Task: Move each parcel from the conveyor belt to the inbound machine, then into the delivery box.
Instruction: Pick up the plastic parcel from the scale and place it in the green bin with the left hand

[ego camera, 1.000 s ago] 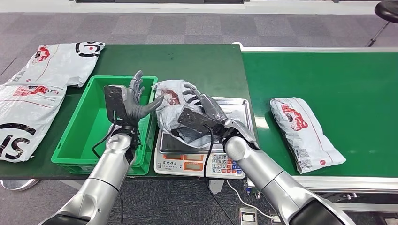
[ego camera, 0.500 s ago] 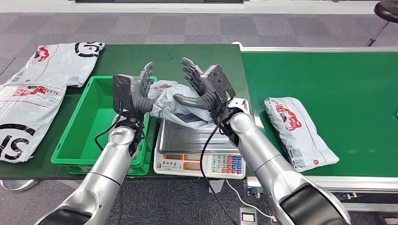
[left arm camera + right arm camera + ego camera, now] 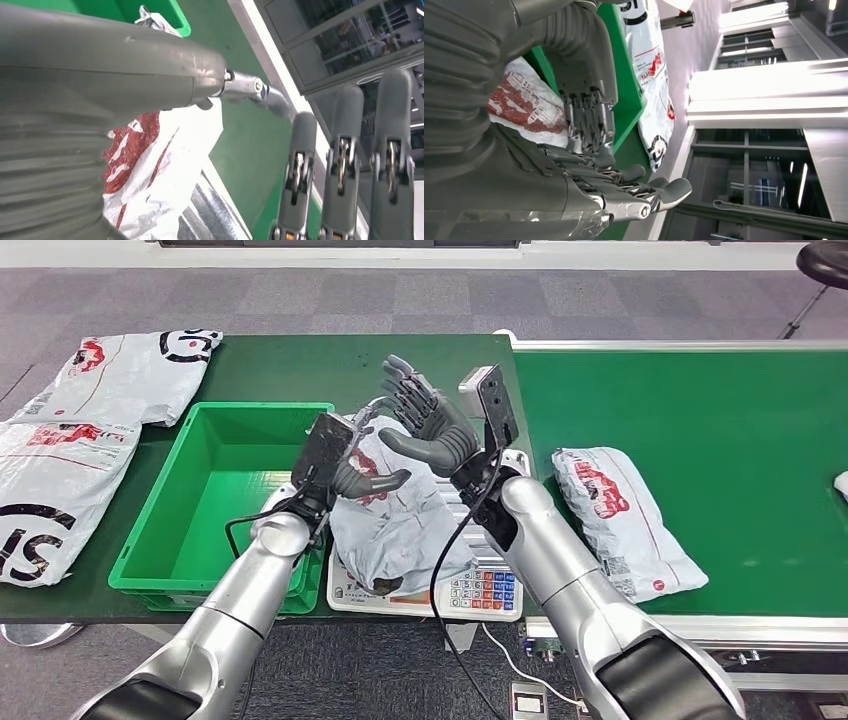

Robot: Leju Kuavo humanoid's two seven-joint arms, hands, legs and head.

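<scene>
While both arms reached in over the scale (image 3: 470,590), the parcel (image 3: 400,525) lay below the two open hands on the scale's pan, covering most of it and part of the display. The left hand (image 3: 350,465) was above the parcel's upper left side, thumb lying across the white plastic near the red print. In the left wrist view that hand's fingers (image 3: 345,165) stood straight and apart, with the red-printed parcel (image 3: 165,165) beside the thumb. The right hand (image 3: 430,425) was raised above the parcel's top edge, fingers spread upward and thumb bent toward the left hand, holding nothing that could be seen. From the right wrist, its fingers (image 3: 644,187) lay extended side by side, just next to the left hand (image 3: 584,100) and the parcel (image 3: 521,105).

Left of the scale sat the green box (image 3: 165,540) on the dark bench (image 3: 400,365). A second parcel (image 3: 620,520) lay on the green belt (image 3: 700,410), to the right. Two more bags (image 3: 120,375) lay flat at the bench's left end.
</scene>
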